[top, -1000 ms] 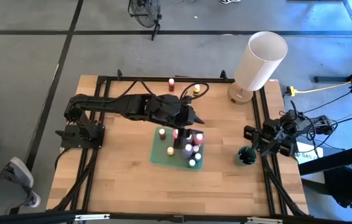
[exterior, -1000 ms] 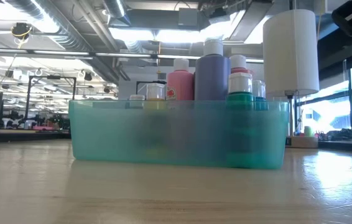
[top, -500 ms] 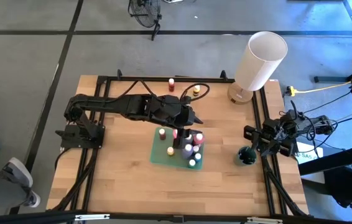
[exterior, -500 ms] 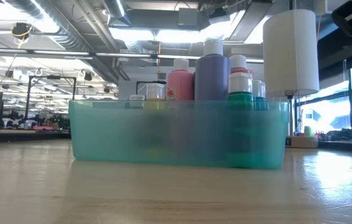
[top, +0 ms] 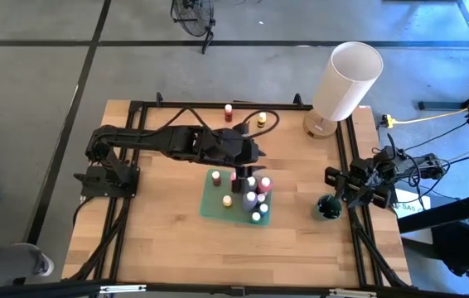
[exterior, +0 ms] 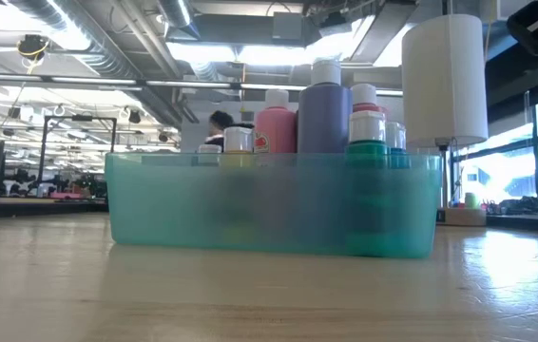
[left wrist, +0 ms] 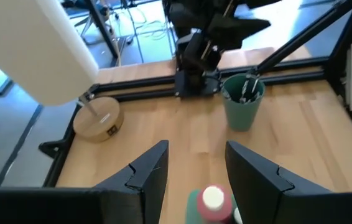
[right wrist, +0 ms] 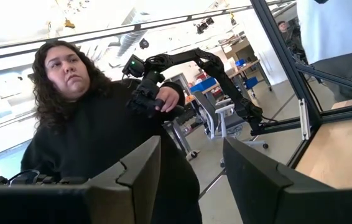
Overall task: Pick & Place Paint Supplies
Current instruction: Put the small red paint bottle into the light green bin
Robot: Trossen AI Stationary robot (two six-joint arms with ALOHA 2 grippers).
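Observation:
A teal tray (top: pixel 216 203) (exterior: pixel 155 204) at the table's middle holds several small paint bottles, among them a pink one (exterior: pixel 276 128), a tall purple one (exterior: pixel 324 114) and a green one (exterior: pixel 368 142). My left gripper (top: pixel 255 159) (left wrist: pixel 196 163) hovers open above the tray's far side. A pink, white-capped bottle (left wrist: pixel 212 202) shows below and between its fingers, untouched. A red bottle (top: pixel 228 110) and a yellow one (top: pixel 261 118) stand on the table near its far edge. My right gripper (right wrist: pixel 191 168) waits open at the right edge.
A large white cylinder on a round wooden base (top: pixel 346 79) (left wrist: pixel 98 121) stands at the far right corner. A green cup (top: pixel 328 207) (left wrist: pixel 243 106) holding brushes stands by the right arm's base. A person is beyond the table's left side. Bare wood lies along the near edge.
My left gripper has tipped a little further downward over the tray while staying in place, its fingers as wide apart as before. Nothing on the table has moved.

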